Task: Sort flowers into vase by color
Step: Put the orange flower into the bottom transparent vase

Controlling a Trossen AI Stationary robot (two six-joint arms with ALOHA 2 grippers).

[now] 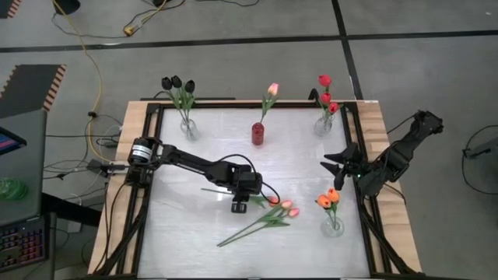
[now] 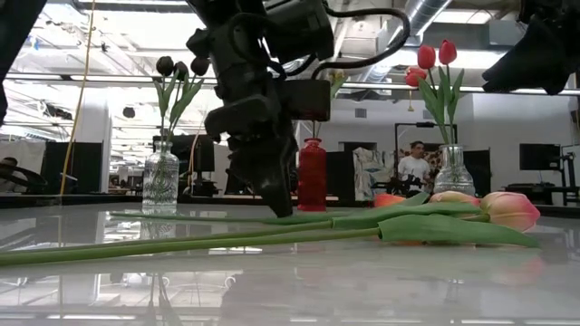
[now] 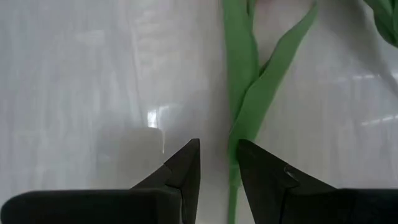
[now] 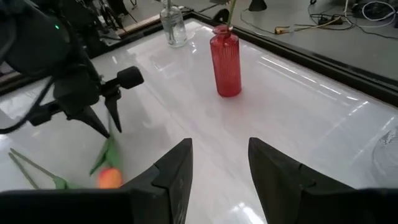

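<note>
- Reaching low over the middle of the counter (image 1: pixel 194 233), my left pincer (image 1: pixel 238 204) points straight down at the loose orange tulip (image 1: pixel 285 208), because it still lies flat and needs lifting.
- In the left wrist view its fingers (image 3: pixel 184 167) stand slightly parted, with a green stem (image 3: pixel 234 186) in the gap between them. They look near to closing, but I judge they do not yet grasp it.
- My right pincer (image 1: pixel 340 165) waits at the counter's right edge, released and holding nothing, clear of the work.
- Sorted flowers already stand by colour: black tulips (image 1: pixel 177 82) at the far left corner, red tulips (image 1: pixel 326 93) at the far right, orange tulips (image 1: pixel 328 199) near the right edge.
- One pink tulip stands in the red vase (image 1: pixel 257 133) by the far edge, so I judge the loose pink ones belong there.
</note>
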